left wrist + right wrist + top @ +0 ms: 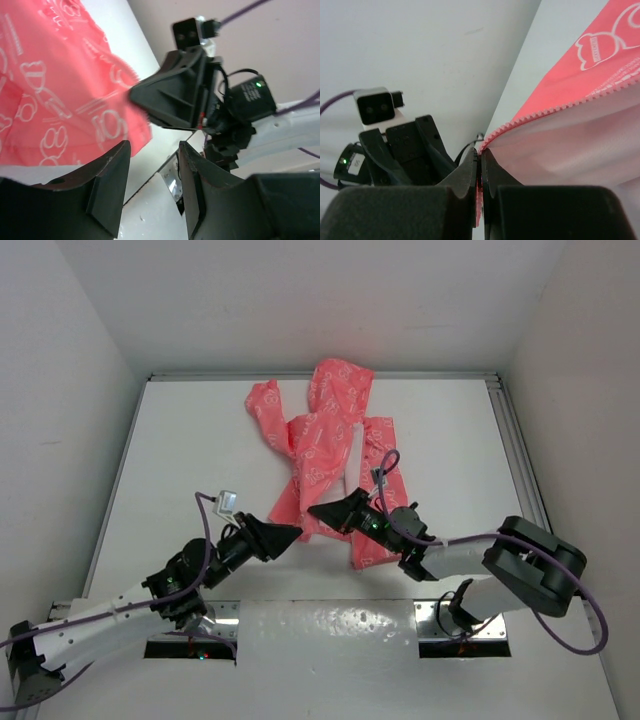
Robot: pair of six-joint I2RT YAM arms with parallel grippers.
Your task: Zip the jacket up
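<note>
One jacket (325, 435), right jaws pinching zipper edge (560, 105) (teeth showing), left jaws spread

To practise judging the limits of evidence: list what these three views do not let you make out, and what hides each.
Zipper slider: too small to find on the jacket in the top view; absent from both wrist views.
Jacket's lower hem: top view, partly under the right arm.
Pinched end of the zipper edge: right wrist view, inside the shut right jaws.
Most of the jacket: left wrist view, cut by the frame edges.
</note>
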